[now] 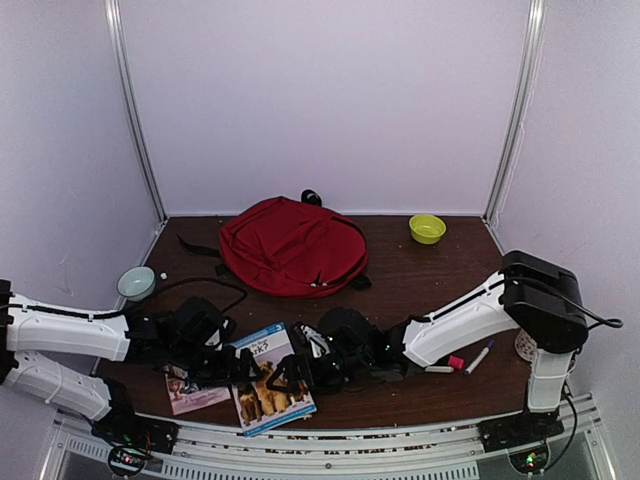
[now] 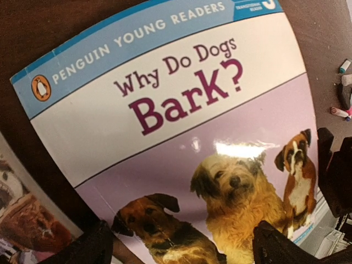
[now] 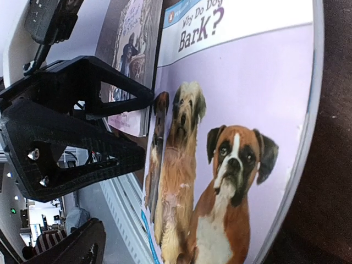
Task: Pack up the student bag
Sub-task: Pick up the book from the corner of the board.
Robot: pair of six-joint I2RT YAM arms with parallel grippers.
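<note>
Both arms are crowded low over the Why Do Dogs Bark? book point(image 1: 270, 378) at the 6 o'clock edge of the desk point(image 1: 420, 285). We read this as the pick-up of the first item to pack.

The left hand point(image 2: 184, 234) hangs over the cover with its fingers point(image 2: 93, 247) spread wide and nothing between them. The right hand point(image 1: 285, 374) comes in from 3 o'clock, hard against the book's side edge, probably to pry up a thin, flat cover that gives little to grip. This hand is wide open too.

A second book point(image 1: 195, 392) lies just beside the first, at its 9 o'clock.

The student bag point(image 1: 293, 245) lies flat at 12 o'clock, well apart from both hands. Its black top loop point(image 1: 310, 197) points away from us toward 12 or 1 o'clock, so we judge the long axis runs near-to-far with the base toward us. A strap point(image 1: 195, 250) trails off toward 9 o'clock. We see no open mouth on the bag yet.
</note>
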